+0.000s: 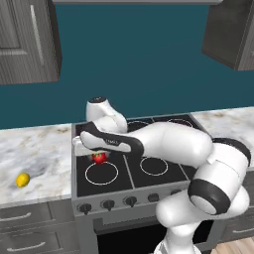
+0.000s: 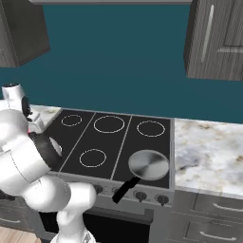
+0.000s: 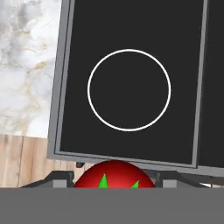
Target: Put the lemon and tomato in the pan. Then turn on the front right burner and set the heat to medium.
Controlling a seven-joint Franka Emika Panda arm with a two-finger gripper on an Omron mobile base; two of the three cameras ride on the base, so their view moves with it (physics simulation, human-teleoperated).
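Observation:
The red tomato with its green stem top sits between my gripper's two finger tips, held over the left side of the stove by the front left burner ring. In the hand view the tomato shows at the bottom, with the gripper shut on it. The yellow lemon lies on the marble counter left of the stove. The grey pan rests on the front right burner, and its black handle points out over the front edge.
The black stovetop has several white burner rings. A row of knobs runs along its front panel. Marble counter lies on both sides. Dark cabinets hang above. My arm reaches across the stove from the right.

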